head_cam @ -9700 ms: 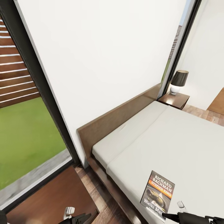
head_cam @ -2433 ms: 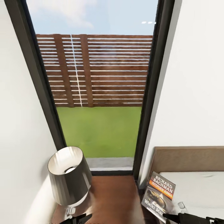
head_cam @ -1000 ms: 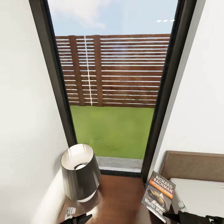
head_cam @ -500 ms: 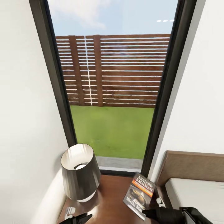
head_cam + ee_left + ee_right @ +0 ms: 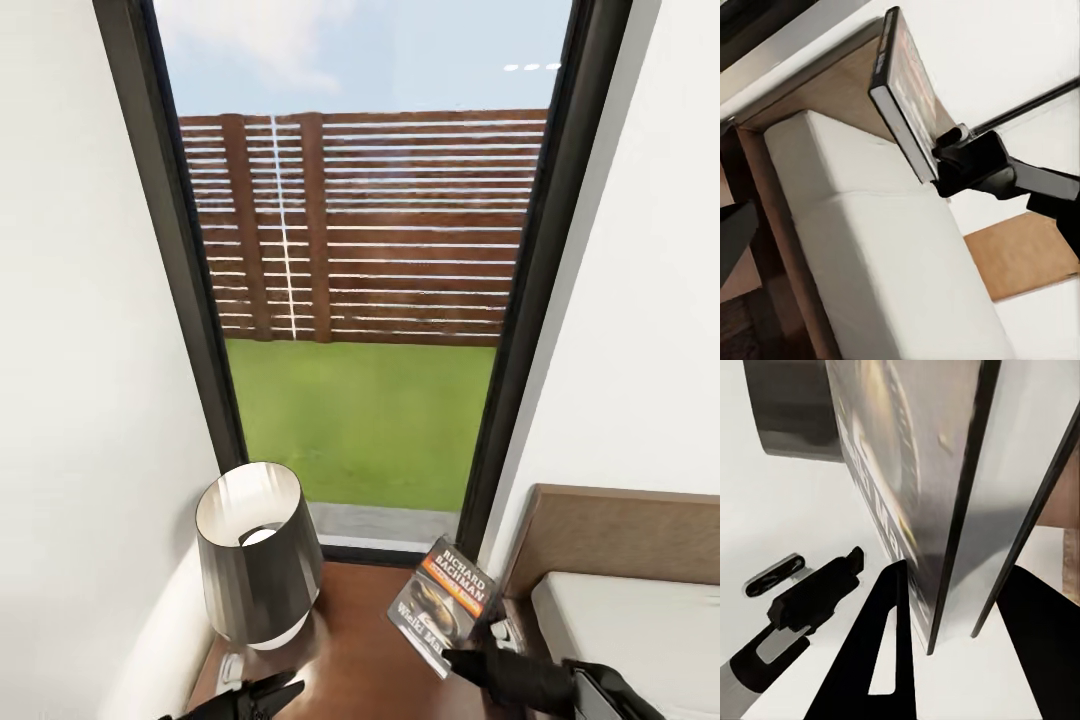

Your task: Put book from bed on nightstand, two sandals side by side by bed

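Already the book [image 5: 441, 603] hung in the air over the nightstand [image 5: 365, 640], pinched at its lower edge by your right gripper [image 5: 470, 660], the jaws closed on it. Its long axis ran from about 7 o'clock up to 1, cover tilted toward the head camera, the top leaning away toward the window [image 5: 360, 300]. The glossy surface lay directly beneath, so your coming move was mainly downward. The lamp [image 5: 256, 555] stood at 9 o'clock from the book, near but apart; the bed [image 5: 630, 620] lay at 3 o'clock. Your left gripper [image 5: 255, 692] hovered low beside the lamp; I could not tell how its jaws stood.
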Controlling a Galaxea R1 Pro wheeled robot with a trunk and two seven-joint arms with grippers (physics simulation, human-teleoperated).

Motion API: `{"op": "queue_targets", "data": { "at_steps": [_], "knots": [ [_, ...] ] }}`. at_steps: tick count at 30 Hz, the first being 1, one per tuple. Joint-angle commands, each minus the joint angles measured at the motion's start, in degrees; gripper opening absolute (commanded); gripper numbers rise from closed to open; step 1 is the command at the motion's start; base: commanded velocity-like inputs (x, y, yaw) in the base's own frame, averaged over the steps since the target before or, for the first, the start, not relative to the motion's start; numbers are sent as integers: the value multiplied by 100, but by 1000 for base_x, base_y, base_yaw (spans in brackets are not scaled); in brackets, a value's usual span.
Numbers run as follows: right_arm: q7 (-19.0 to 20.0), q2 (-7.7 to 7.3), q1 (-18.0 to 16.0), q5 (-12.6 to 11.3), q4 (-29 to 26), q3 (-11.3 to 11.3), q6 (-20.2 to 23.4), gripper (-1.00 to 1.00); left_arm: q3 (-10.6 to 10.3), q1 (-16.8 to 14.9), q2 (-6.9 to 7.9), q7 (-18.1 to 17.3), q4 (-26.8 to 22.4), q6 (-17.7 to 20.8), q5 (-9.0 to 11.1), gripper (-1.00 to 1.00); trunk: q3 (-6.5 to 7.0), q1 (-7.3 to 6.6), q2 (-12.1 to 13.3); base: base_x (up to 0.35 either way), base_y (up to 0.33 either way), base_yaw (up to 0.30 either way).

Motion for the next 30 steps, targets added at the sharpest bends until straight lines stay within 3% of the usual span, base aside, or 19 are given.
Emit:
{"op": "queue_targets", "data": {
  "at_steps": [1, 6, 11, 14, 18, 20, 22, 26, 30],
  "knots": [
    [-273, 99, -7, -122, 5, 10, 38, -100, -40, -5, 6, -31, -53, 63, 56, 100, -8, 1, -7, 0, 0, 0],
    [-1016, 342, -7, -414, 10, -249, 21, -100, -61, -5, 14, -244, -526, 203, 62, 100, -8, 1, -7, 0, 0, 0],
    [-1229, 408, -7, -633, 17, -516, 14, -100, -89, -5, 7, -410, -1307, 1237, 44, 100, -8, 1, -7, 0, 0, 0],
    [-1250, 417, -7, -651, 18, -540, 14, -100, -92, -5, -1, -394, -1715, 1467, 40, 100, -8, 1, -7, 0, 0, 0],
    [-1263, 429, -7, -660, 22, -549, 6, -100, -93, -5, -11, 38, -2162, 1876, 39, 100, -8, 1, -7, 0, 0, 0],
    [-1265, 450, -7, -660, 25, -550, 0, -100, -96, -5, -19, 595, -2312, 2170, 52, 100, -8, 1, -7, 0, 0, 0],
    [-1269, 456, -7, -660, 28, -551, -2, -100, -95, -5, -21, 875, -2352, 2275, 64, 100, -8, 1, -7, 0, 0, 0],
    [-1276, 525, -7, -660, 51, -544, -8, -100, -93, -5, -22, 1039, -2373, 2324, 67, 100, -8, 1, -7, 0, 0, 0],
    [-1283, 698, -7, -660, 288, -545, 9, -100, -93, -5, -24, 1085, -2378, 2329, 61, 100, -8, 1, -7, 0, 0, 0]
  ]
}}
